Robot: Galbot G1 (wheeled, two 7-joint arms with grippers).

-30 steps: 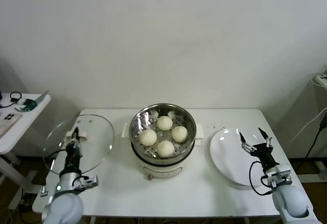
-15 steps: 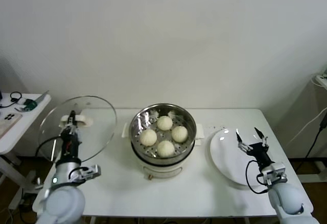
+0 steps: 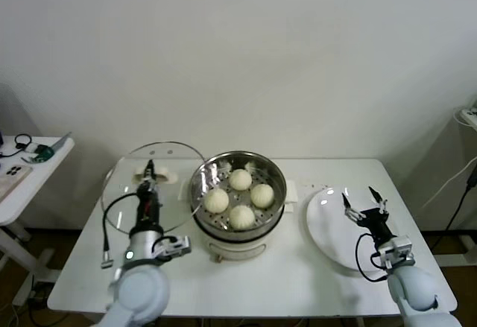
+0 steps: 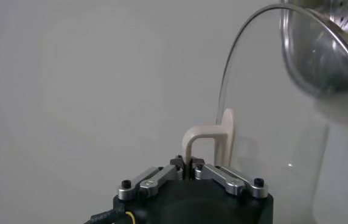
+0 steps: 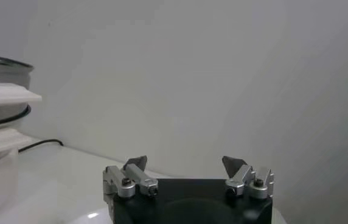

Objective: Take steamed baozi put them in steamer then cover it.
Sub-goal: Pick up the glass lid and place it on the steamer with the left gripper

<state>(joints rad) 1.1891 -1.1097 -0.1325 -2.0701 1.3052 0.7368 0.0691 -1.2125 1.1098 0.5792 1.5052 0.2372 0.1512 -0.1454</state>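
Currently the left gripper [image 3: 149,170] is clamped on the cream-white bar handle of the round clear glass cover [image 3: 153,185], holding it tilted above the white table [image 3: 298,282], just left of the shiny stainless-steel steamer [image 3: 238,202] and overlapping its rim. Four cream-white steamed baozi [image 3: 240,179] sit on the perforated tray inside. Right gripper [image 3: 364,202] hangs over the flat white round plate [image 3: 332,230], jaws spread wide, holding nothing.
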